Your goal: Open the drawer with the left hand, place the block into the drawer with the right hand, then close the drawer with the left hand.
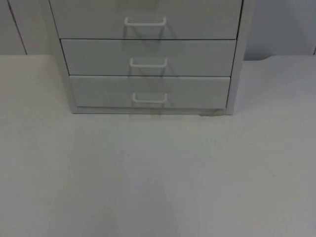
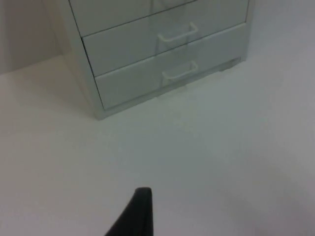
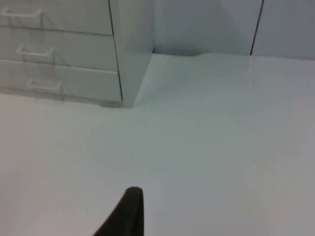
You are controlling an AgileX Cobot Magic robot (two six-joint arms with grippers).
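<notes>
Cabinet [image 1: 148, 54] stands at the bench [image 1: 158, 173] rear; all three drawers are shut, handles forward for pulling. Left pincer [image 2: 135, 216] and right pincer [image 3: 125, 216] are held well before it; finger state cannot be told. No block is seen.

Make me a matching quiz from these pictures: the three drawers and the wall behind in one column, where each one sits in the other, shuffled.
Things:
1. bottom drawer
2. middle drawer
3. top drawer
4. partition wall

Places:
A. shut, between two other drawers
B. grey, behind the cabinet
C. shut, lowest, just above the table
D. shut, highest of the three

Pairs: 1-C, 2-A, 3-D, 4-B
</notes>
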